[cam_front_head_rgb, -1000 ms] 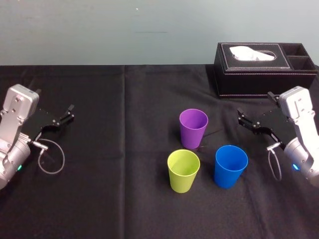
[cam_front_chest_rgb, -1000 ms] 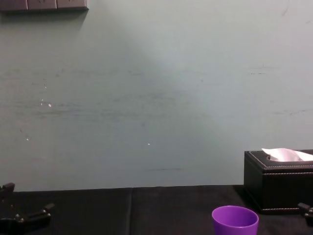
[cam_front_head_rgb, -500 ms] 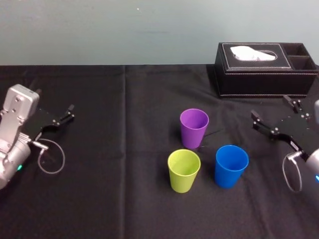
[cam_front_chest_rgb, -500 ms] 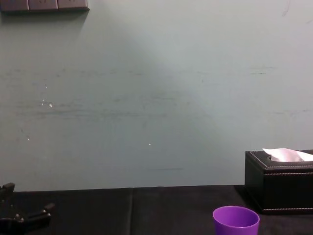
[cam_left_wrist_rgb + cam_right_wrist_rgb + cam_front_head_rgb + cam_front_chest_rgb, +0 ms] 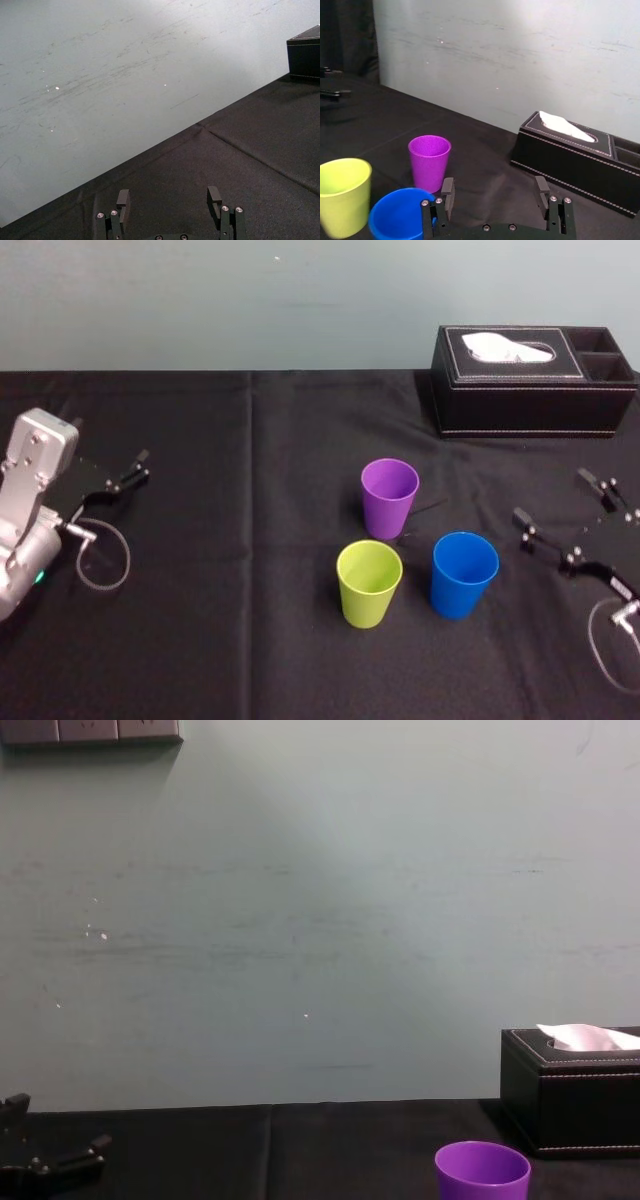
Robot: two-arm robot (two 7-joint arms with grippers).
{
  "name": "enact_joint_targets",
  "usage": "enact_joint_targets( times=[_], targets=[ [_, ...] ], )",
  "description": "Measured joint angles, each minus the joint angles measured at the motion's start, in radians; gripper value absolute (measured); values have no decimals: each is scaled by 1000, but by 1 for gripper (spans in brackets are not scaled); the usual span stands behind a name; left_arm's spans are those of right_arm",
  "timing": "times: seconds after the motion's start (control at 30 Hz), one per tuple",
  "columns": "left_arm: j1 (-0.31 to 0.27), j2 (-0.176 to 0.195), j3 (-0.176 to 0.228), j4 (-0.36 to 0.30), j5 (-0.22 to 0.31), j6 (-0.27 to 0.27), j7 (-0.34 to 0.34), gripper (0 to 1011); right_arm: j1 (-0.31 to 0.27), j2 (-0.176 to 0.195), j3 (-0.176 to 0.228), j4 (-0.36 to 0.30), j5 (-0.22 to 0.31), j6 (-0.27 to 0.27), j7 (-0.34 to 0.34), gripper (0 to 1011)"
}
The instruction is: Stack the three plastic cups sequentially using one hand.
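Right pincer (image 5: pixel 552 495) spread, empty, near blue cup (image 5: pixel 464 573); purple cup (image 5: pixel 389 497) and green cup (image 5: pixel 369 582) stand apart on worktop (image 5: pixel 250 540). Nothing stacked yet. Left pincer (image 5: pixel 169 196) spread, probably parked.

soft even light, faint short shadows

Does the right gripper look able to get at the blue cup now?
Probably yes: the right gripper is open just right of the blue cup, bare cloth between them; the tissue box stands farther back. The left gripper sits parked far left.
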Motion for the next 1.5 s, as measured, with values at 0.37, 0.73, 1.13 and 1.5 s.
enact_joint_targets(
  times=[0.37, 0.73, 1.13, 1.5],
  targets=[
    [0, 0, 0, 0, 0, 0, 0, 1011, -152, 61, 52, -91, 22, -6, 71, 1000],
    [0, 0, 0, 0, 0, 0, 0, 1011, -204, 60, 61, -99, 12, 11, 104, 1000],
    [0, 0, 0, 0, 0, 0, 0, 1012, -158, 12, 22, -46, 13, 36, 162, 1000],
    [0, 0, 0, 0, 0, 0, 0, 1011, -102, -36, 0, -8, 16, 63, 208, 1000]
  ],
)
